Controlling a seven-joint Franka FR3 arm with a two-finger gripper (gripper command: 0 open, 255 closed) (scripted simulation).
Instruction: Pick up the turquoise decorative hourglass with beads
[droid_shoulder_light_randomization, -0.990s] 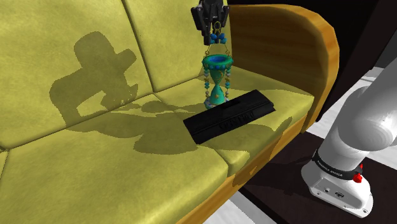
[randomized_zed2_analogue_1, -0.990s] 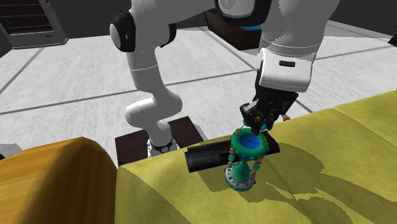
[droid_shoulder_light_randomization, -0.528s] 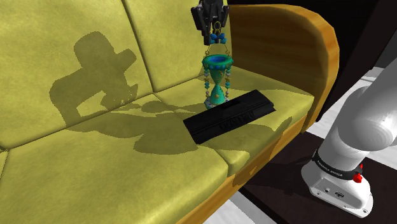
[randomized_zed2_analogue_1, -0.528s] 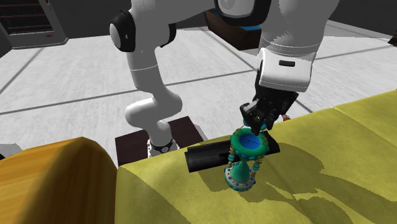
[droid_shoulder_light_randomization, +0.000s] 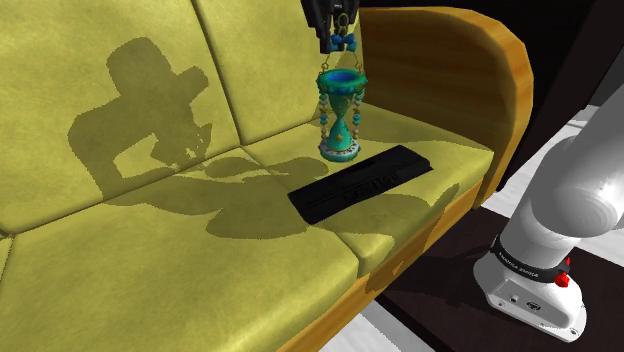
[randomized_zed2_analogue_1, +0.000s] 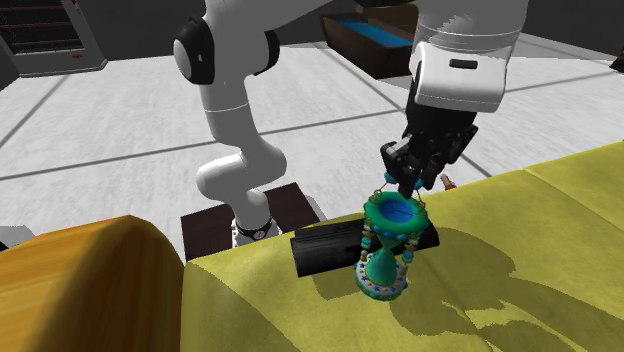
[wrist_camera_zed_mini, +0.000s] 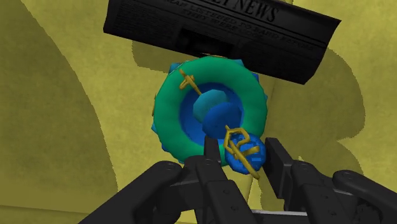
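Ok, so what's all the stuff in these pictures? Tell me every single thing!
hourglass: one, turquoise-green with blue beads and a gold loop, hanging from the gripper low over the seat, beside the newspaper.
newspaper: one, black, flat on the seat near the armrest.
sofa: one, yellow-green cushions.
armrest: one, orange-brown wood, at the sofa's end.
floor: pale grey tiles, beyond the sofa.
box: one, brown with blue inside, far behind the arm.
stand: one, dark, beside the sofa.
arm: one, white with dark joints, reaching over the sofa.
gripper: one, black, shut on the hourglass's top loop.
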